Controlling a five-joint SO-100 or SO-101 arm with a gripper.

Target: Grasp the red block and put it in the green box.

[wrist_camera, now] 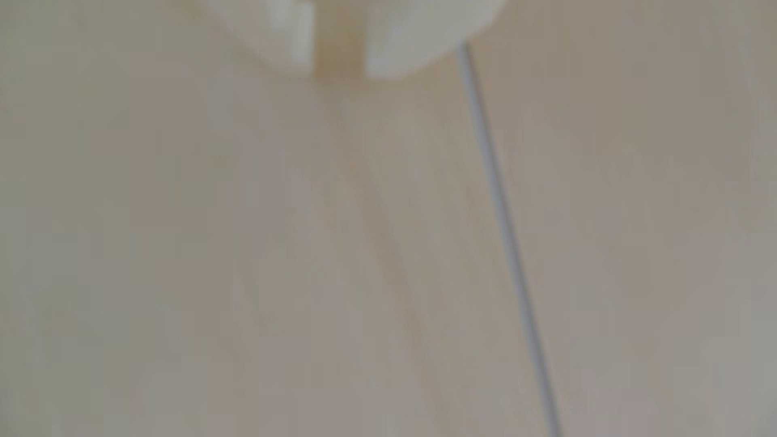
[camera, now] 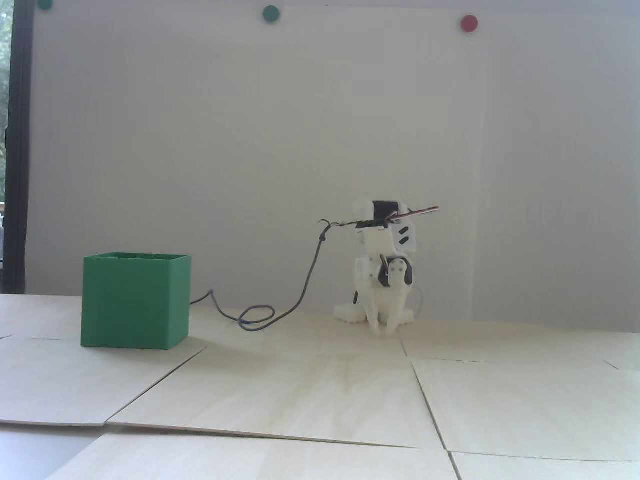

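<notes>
white plastic hand (wrist_camera: 339, 63) shut, empty, over pale wood-grain table (camera: 320, 390); matte green box (camera: 135, 300) cube-shaped.

A matte green cube-shaped plastic box (camera: 135, 305) is showing one even green at about eight o'clock in the fixed view. The white plastic folded arm (camera: 382, 280) is carrying black servo patches. Pale wood-grain table panels (camera: 300, 390) are running with thin dark seams. Near twelve o'clock, two dark green round discs (camera: 271, 13) and one red round disc (camera: 469, 23) are dotting the plain white wall (camera: 250, 150).
</notes>
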